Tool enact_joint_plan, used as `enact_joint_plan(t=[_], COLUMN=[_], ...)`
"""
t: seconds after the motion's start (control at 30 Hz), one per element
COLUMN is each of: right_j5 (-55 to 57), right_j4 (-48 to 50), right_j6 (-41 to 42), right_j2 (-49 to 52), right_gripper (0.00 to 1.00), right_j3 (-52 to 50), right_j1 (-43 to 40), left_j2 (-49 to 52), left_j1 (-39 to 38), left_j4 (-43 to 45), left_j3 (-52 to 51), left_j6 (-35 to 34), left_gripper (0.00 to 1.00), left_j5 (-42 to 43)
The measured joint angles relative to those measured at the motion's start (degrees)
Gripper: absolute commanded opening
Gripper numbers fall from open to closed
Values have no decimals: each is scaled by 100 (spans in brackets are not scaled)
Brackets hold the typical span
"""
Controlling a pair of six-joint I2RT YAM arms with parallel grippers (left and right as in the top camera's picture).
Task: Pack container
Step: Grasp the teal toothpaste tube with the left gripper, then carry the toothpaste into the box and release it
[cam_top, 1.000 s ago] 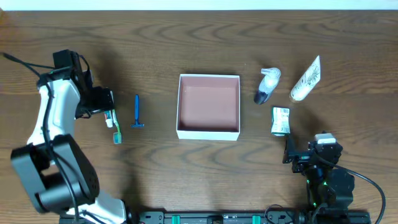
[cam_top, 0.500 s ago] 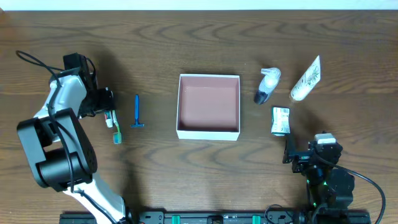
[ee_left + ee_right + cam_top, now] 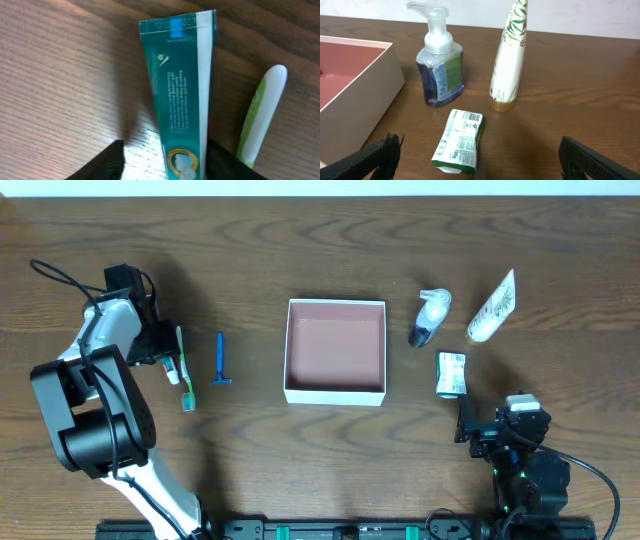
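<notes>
The container (image 3: pixel 336 390) is a shallow white-walled box with a pinkish-brown floor, mid-table; its corner shows in the right wrist view (image 3: pixel 365 75). A teal toothpaste tube (image 3: pixel 179 345) lies at the left. In the left wrist view the tube (image 3: pixel 180 90) lies between the fingers of my left gripper (image 3: pixel 162 152), close against the right one, with a gap on its left. My left gripper (image 3: pixel 170 353) is open. My right gripper (image 3: pixel 470 426) is open and empty near the front edge, in front of a green soap packet (image 3: pixel 460 140).
A green toothbrush (image 3: pixel 187 393) and a blue razor (image 3: pixel 220 360) lie right of the tube. A pump bottle (image 3: pixel 430 317), a white tube (image 3: pixel 492 308) and the soap packet (image 3: pixel 451 374) lie right of the container.
My left arm has swung its elbow round and the gripper has shifted slightly left, baring more of the toothpaste tube. The right arm has not moved.
</notes>
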Motion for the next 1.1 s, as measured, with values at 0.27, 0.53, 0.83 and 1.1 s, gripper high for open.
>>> enact_joint_plan(t=[0.27,0.53,0.83,1.1], right_j5=[0,0,0,0], right_j4=[0,-2,-2,0], right_j6=[0,0,0,0], right_j2=[0,0,0,0], right_gripper=[99,99,99,99], right_j3=[0,0,0,0], right_j1=[0,0,0,0], left_j2=[-81,-1390,-3178,-3193], left_j1=[-9,-525,-2334,-3875], left_j4=[-328,-726,-1207,-846], left_j3=[-28,-70,-70,-109], left_j6=[-13,-15,-417,-1475], left_gripper=[25,23,19,19], left_j5=[214,647,826,820])
